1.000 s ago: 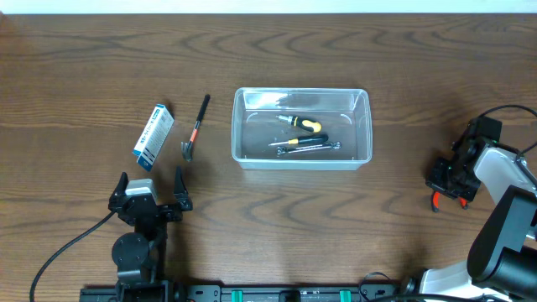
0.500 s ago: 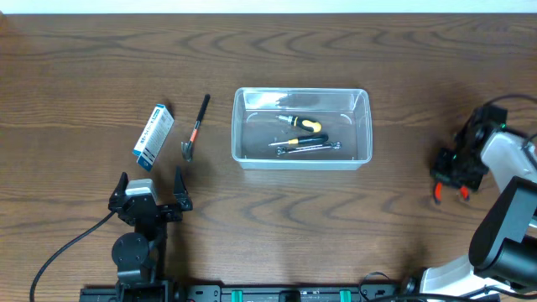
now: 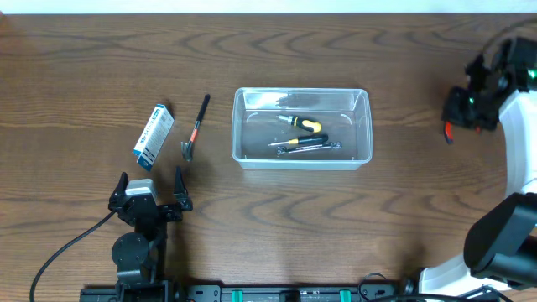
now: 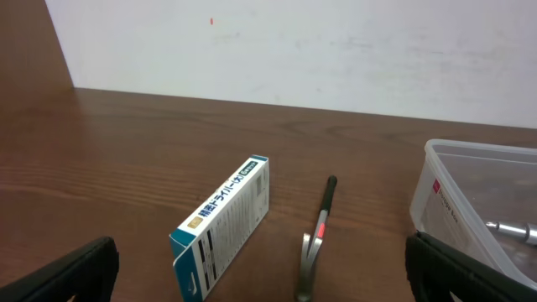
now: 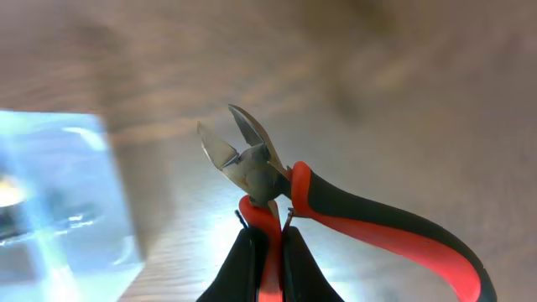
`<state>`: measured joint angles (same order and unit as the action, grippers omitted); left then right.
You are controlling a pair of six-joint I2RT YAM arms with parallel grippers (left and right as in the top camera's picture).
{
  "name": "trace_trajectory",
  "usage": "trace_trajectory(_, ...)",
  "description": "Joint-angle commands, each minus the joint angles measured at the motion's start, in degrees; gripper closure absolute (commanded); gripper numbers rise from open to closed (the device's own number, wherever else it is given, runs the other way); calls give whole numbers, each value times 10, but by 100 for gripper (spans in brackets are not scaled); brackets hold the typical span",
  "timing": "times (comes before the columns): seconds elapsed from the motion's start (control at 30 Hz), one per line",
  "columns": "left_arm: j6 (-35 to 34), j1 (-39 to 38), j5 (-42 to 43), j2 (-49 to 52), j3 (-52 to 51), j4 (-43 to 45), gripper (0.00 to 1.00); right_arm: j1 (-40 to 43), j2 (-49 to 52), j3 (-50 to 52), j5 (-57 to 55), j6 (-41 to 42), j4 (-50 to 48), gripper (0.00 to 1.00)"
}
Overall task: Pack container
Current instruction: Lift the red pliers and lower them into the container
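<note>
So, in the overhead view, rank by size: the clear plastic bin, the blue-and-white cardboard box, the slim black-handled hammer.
1. clear plastic bin
2. blue-and-white cardboard box
3. slim black-handled hammer: as long as the box, but thinner.

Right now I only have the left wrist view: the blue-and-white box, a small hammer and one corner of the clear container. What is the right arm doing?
Observer: The right end effector is shut on red-handled cutters, gripping one handle. Overhead puts it far to the right of the container, not over it.
Reviewer: My view shows just a metal tip inside. What has been packed?
Observer: Overhead shows a yellow-and-black screwdriver, a second yellow-and-black tool nearer the front wall, and a slim metal tool beside that one.
</note>
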<state>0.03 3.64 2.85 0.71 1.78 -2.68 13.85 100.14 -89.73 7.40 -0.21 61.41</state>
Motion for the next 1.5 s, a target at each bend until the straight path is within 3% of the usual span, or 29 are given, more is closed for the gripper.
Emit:
trace_trajectory(0.0,3,-2,0,0,-16,-9,2,-56,-2,-57,21,-56,14,99)
trace_trajectory(0.3,3,-2,0,0,-16,-9,2,-216,-2,-140,18,-107,33,98)
trace_trajectory(0.77,3,-2,0,0,-16,-9,2,-414,3,-144,-20,-232,27,94)
trace_trajectory(1.03,3,-2,-1,0,-16,-9,2,-432,36,-121,-40,-283,39,93)
trace_trajectory(1.47,3,-2,-1,0,-16,-9,2,-430,160,-22,-40,-283,5,97)
